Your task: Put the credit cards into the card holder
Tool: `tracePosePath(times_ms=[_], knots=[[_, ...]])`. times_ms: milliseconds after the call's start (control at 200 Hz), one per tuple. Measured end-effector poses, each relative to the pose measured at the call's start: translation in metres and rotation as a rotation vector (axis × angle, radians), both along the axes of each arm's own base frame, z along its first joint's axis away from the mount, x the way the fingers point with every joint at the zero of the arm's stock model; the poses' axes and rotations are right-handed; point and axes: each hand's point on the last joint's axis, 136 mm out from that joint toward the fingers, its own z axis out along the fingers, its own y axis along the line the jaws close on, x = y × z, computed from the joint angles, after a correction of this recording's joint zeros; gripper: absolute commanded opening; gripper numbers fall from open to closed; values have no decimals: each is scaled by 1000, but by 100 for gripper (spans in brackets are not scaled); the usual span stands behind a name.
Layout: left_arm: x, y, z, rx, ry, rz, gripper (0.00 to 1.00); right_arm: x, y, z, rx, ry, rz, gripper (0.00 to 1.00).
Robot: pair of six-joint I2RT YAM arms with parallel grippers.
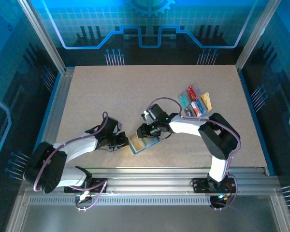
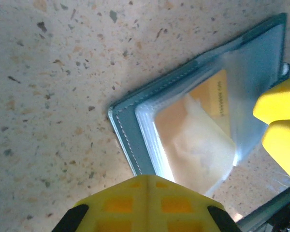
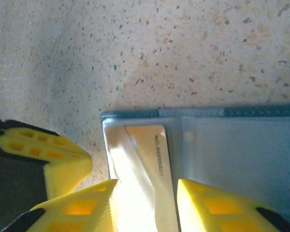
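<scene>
Right gripper (image 3: 147, 188) has its fingers spread either side of the orange card (image 3: 146, 150), which looks seated in the card holder (image 3: 241, 145) right under them. Left gripper (image 1: 123, 141) is pressed together at the holder's edge. Next up, I'd guess: back off and grab one of the spare cards (image 1: 195, 100) behind its wrist.

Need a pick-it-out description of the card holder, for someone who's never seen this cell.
On the tan table, look near the front edge, about mid-width. The card holder lies open and flat there: a slate-blue wallet with stitched edges and clear sleeves, one with an orange card in it. Unlike the clear tray further back on the right, it is opaque blue and folds.
</scene>
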Motion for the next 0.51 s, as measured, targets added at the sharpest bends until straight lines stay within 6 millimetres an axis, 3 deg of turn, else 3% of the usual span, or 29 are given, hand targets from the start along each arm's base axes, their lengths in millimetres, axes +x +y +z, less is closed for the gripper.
tracePosePath(times_ms=[130,290,505], knots=[[-1,6,10,-5,-15,13,8,0,-10,14,-37,-49,3,41],[1,5,21,-13,-28,2,7,8,-22,29,-114,-123,15,23],[10,-8,28,-49,-34,-28,5,29,-29,33,-238,-205,47,29]])
